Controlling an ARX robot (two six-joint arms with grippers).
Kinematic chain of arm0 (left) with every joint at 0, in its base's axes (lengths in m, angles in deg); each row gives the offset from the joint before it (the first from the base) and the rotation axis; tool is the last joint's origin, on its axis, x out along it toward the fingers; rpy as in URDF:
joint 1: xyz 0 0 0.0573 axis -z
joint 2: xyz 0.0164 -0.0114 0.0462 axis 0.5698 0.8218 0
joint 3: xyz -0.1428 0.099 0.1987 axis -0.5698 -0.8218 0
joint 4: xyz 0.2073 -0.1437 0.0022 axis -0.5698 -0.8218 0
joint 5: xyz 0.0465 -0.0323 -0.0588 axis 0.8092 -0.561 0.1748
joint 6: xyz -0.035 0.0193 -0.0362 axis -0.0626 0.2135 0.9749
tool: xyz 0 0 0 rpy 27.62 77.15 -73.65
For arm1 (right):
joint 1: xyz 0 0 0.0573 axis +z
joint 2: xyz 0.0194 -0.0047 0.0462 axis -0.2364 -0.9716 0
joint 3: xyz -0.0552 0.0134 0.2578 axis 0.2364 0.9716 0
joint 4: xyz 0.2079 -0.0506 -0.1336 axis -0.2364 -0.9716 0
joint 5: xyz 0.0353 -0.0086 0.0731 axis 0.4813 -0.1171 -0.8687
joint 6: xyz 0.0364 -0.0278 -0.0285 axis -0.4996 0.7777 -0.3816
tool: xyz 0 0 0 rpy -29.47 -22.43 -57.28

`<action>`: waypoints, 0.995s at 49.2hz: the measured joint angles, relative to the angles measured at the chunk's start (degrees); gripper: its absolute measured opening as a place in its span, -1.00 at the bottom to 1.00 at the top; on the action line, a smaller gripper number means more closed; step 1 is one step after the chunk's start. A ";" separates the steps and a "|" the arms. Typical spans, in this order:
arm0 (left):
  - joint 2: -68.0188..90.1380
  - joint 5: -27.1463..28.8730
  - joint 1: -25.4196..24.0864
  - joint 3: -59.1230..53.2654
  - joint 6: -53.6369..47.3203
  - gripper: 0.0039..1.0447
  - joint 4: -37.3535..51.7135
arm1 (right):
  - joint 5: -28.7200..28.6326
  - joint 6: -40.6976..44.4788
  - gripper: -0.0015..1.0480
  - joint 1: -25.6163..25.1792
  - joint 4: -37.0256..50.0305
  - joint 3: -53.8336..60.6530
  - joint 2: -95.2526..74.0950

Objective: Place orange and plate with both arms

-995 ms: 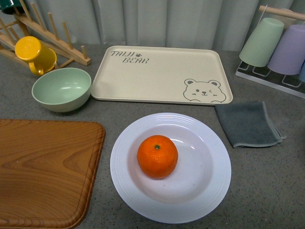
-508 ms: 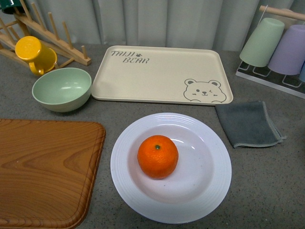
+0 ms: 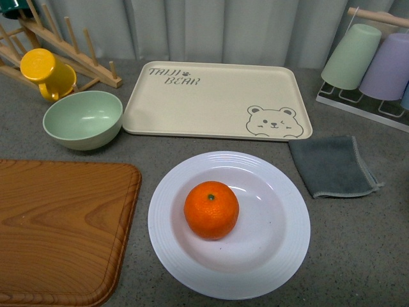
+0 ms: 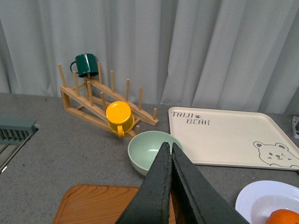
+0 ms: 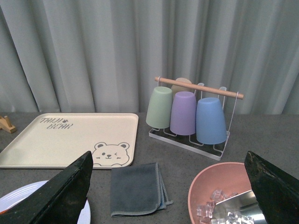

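The orange (image 3: pixel 211 210), green stem dot up, sits in the middle of the white ridged plate (image 3: pixel 281 256) near the front of the counter. Neither arm shows in the front view. In the left wrist view my left gripper (image 4: pixel 170 148) is shut with nothing between its black fingers, raised above the wooden board, with the plate (image 4: pixel 261 200) and a sliver of the orange (image 4: pixel 284 218) off to one corner. My right gripper (image 5: pixel 169 161) stands wide open and empty above the grey cloth, with only an edge of the plate (image 5: pixel 18 198) in its view.
A cream bear tray (image 3: pixel 217 99) lies behind the plate. A pale green bowl (image 3: pixel 83 119), yellow mug (image 3: pixel 46 73) and wooden rack (image 3: pixel 64 48) stand back left. A wooden board (image 3: pixel 61 227) lies front left, a grey cloth (image 3: pixel 332 166) and cup rack (image 3: pixel 370 64) right. A pink bowl of ice (image 5: pixel 224 196) sits nearby.
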State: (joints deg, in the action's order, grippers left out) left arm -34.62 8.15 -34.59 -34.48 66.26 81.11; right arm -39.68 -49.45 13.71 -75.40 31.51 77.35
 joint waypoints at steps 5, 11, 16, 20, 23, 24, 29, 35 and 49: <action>-1.99 0.00 0.00 0.00 -0.02 -0.93 -2.03 | -0.02 0.00 0.83 0.00 0.00 0.00 0.00; -3.87 0.00 0.00 0.00 0.00 -0.93 -3.91 | 0.00 0.00 0.83 0.00 0.00 0.00 0.00; -8.26 -0.04 0.00 0.00 0.00 -0.93 -9.70 | 0.00 0.00 0.83 0.00 0.00 0.00 0.00; -13.09 -0.13 0.00 0.00 -0.02 -0.93 -13.94 | 0.02 0.00 0.83 0.00 0.00 0.00 0.00; -13.77 -0.13 0.00 0.00 -0.02 -0.93 -14.16 | 0.00 0.00 0.83 0.00 0.00 0.00 0.00; -13.84 -0.13 0.00 0.00 -0.02 -0.93 -14.21 | -0.02 0.00 0.83 0.00 0.00 0.00 0.00; -13.88 -0.11 0.00 0.00 0.00 -0.77 -14.34 | -0.02 0.00 0.83 0.00 0.00 0.00 0.00; -13.92 -0.13 0.00 0.00 0.00 -0.39 -14.40 | 1.16 0.50 0.83 0.35 -0.50 -0.09 -0.28; -13.97 -0.13 0.00 0.00 0.00 0.54 -14.40 | 2.38 3.37 0.83 5.03 15.52 -4.15 -32.39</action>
State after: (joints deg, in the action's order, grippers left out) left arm -48.59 8.02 -34.59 -34.48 66.26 66.71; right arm -37.30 -46.09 18.74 -59.89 27.36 44.96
